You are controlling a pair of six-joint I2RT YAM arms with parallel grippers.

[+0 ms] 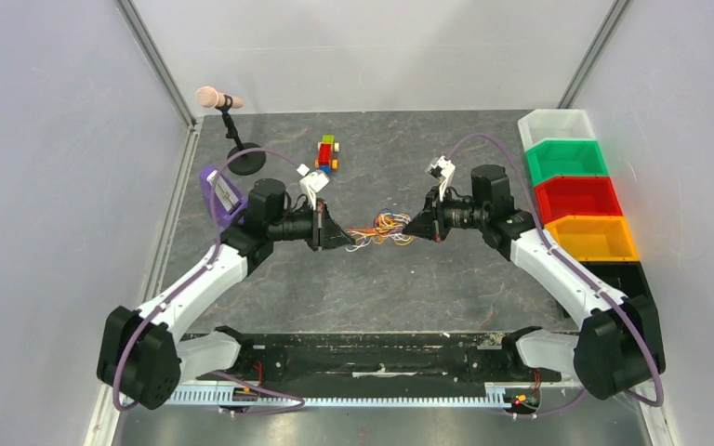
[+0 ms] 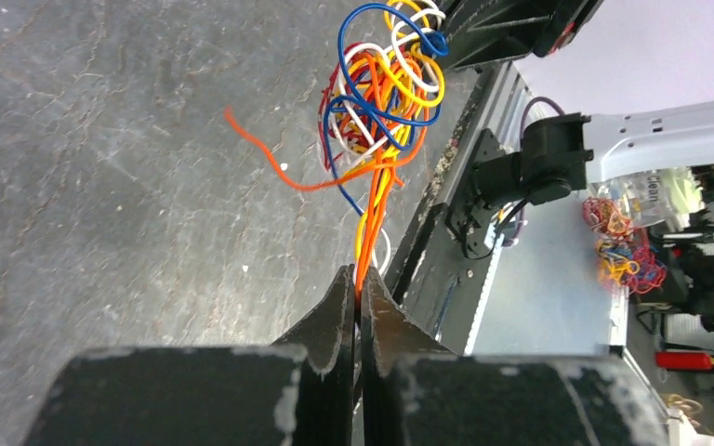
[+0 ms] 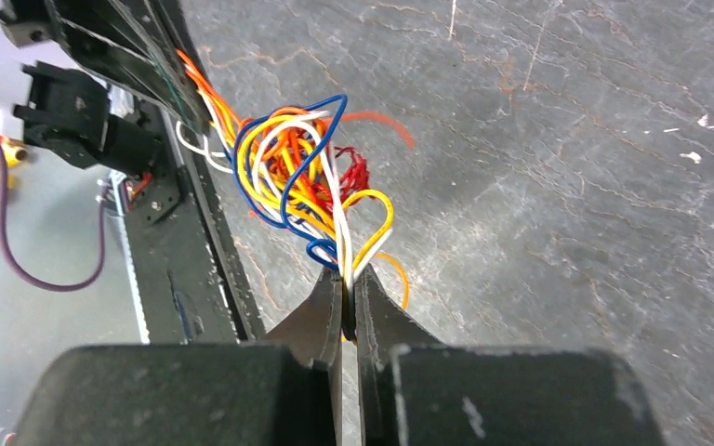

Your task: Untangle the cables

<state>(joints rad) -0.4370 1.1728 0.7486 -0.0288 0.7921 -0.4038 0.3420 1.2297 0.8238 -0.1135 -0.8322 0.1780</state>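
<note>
Findings: the left gripper (image 2: 357,283) is clenched on orange and yellow strands, and the right gripper (image 3: 348,279) is clenched on white, yellow and blue strands. The cables (image 1: 383,229) hang between them as one knotted bunch over the middle of the mat (image 1: 446,279). Judgement: untangling is barely begun, as the loops are interlocked, only one orange end sticks out loose, and no wire lies apart. The mat is dark grey, stone-patterned and scuffed. Pale walls (image 1: 56,139) enclose it; coloured bins (image 1: 576,200) line the right edge; a microphone (image 1: 218,98) and a block toy (image 1: 327,153) stand at the back
</note>
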